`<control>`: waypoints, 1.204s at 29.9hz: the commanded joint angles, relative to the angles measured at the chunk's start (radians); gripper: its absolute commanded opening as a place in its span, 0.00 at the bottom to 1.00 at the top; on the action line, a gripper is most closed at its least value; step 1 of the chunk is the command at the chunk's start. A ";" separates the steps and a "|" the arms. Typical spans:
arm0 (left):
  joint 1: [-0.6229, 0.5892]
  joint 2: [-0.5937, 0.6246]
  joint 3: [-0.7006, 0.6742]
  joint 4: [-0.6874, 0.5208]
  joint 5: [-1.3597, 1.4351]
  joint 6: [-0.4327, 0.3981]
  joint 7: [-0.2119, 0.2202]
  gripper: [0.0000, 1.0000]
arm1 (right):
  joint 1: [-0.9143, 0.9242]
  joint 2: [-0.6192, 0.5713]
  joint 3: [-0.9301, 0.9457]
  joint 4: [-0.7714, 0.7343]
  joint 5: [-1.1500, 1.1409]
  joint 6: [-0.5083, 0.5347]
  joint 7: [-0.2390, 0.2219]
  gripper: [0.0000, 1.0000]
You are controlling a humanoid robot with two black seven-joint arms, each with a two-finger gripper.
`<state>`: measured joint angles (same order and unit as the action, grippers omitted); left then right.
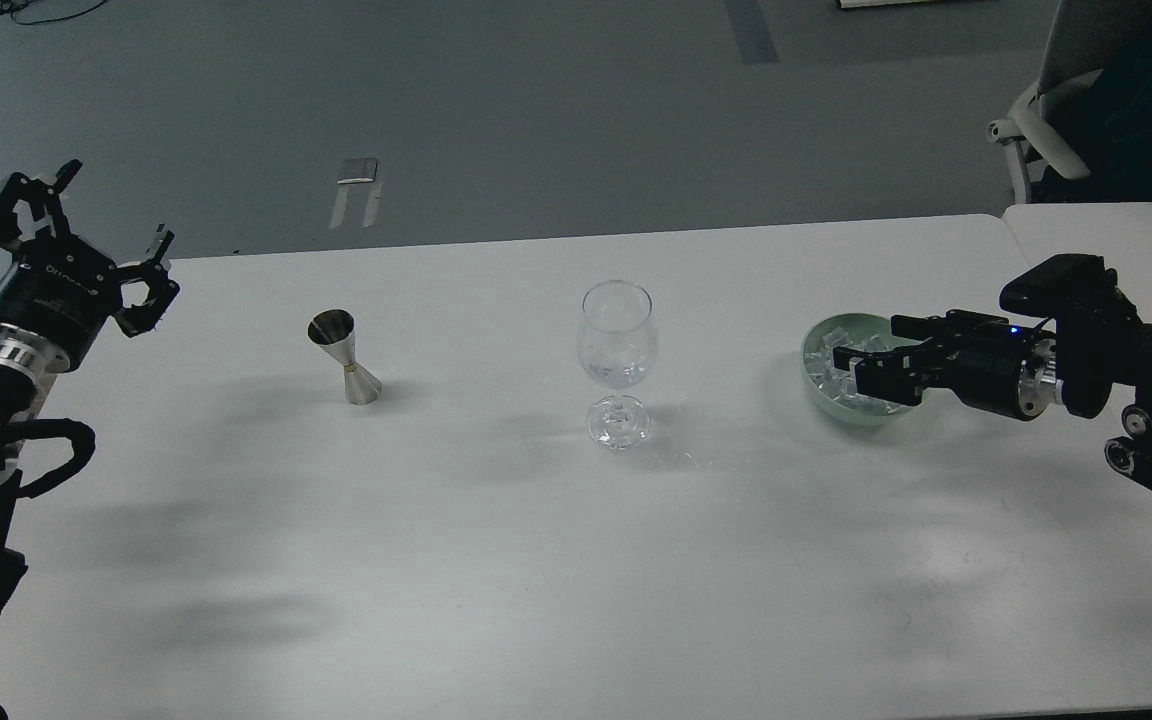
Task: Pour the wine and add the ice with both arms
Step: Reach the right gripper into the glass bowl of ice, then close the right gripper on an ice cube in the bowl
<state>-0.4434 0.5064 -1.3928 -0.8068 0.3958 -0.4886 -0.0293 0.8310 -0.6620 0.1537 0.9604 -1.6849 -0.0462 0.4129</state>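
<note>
Ice (pixel 829 362) — small clear, whitish cubes — lies heaped in a pale green bowl (pixel 816 392) near the desk's (pixel 536 560) right edge.

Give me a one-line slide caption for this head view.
Right tool reaches into the green bowl of ice; left tool open, raised at the far left.

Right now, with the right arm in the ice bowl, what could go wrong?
1. The right gripper reaches over the near rim of the light green bowl; lifting could drag or tip it.
2. The ice is small and glassy; a cube may slip.
3. The wine glass looks top-heavy on its stem; a bump could topple it.
</note>
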 commanded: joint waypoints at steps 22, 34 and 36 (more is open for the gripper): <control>0.002 -0.003 0.000 -0.002 0.000 0.000 -0.001 0.98 | 0.005 0.056 -0.020 -0.086 -0.073 0.000 0.004 0.59; 0.003 -0.005 0.000 -0.003 0.000 0.000 -0.001 0.98 | 0.011 0.087 -0.054 -0.115 -0.081 0.000 0.004 0.42; 0.003 -0.005 0.000 -0.005 0.000 0.000 -0.001 0.98 | 0.011 0.085 -0.056 -0.115 -0.081 0.000 0.004 0.32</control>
<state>-0.4403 0.5018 -1.3929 -0.8089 0.3958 -0.4887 -0.0307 0.8419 -0.5759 0.1024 0.8452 -1.7655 -0.0459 0.4172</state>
